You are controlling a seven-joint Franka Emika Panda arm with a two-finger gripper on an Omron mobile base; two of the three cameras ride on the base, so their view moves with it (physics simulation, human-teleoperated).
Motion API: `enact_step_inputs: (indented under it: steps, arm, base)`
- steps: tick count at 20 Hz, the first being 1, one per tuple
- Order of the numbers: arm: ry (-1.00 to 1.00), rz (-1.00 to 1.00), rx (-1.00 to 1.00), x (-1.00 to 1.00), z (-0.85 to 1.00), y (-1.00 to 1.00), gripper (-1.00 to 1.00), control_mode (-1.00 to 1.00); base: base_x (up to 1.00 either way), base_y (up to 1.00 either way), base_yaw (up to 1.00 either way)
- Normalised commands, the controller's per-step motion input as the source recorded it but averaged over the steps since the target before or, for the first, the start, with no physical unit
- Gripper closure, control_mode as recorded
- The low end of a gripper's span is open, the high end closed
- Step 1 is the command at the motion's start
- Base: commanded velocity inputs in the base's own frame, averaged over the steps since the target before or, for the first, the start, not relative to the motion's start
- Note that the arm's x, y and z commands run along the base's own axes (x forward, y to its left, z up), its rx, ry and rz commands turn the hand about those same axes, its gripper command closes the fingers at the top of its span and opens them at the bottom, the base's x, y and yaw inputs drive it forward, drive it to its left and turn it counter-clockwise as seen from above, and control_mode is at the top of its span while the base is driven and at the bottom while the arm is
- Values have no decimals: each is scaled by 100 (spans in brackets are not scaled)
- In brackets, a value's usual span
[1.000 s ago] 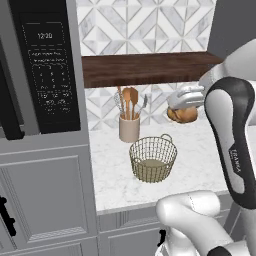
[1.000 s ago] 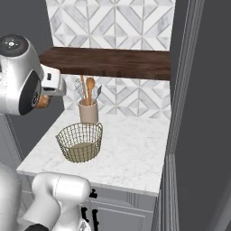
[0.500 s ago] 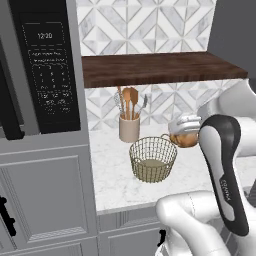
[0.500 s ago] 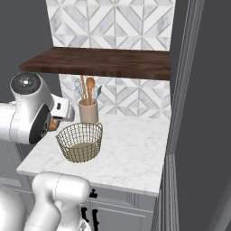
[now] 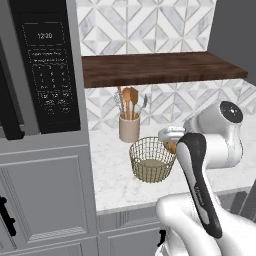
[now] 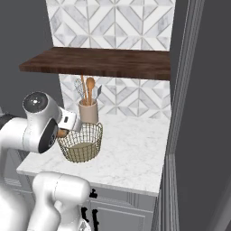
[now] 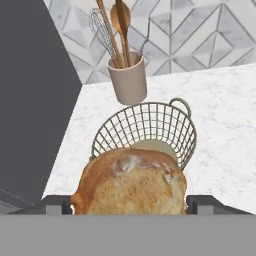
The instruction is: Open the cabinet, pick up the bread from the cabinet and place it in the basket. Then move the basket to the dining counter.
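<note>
Bread [image 7: 131,181] in gripper [image 7: 131,204] beside basket [image 7: 145,131]; microwave [image 5: 49,70] reads 12:20.

Golden-brown bread [image 7: 131,185], brass wire basket [image 7: 145,130], dk brown wood-grain shelf [image 5: 160,68]

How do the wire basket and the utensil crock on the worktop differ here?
The basket is open brass-coloured wire, see-through; the crock is solid cream. The basket is wide and low; the crock is narrow and taller. The basket holds nothing yet, the bread still in the gripper beside it; the crock holds utensils. Both stand upright on the marble worktop.
</note>
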Motion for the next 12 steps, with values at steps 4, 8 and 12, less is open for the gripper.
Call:
enact_step_inputs:
  steps: [4,8,12]
  arm:
    - [7,-12,4,68,-14,-3,100,-100]
    - [6,-4,5,13,-31,-2,100,-100]
    - [2,0,4,4,-47,0,100,-100]
  base:
    - [0,0,0]
    - [0,0,0]
    - [0,0,0]
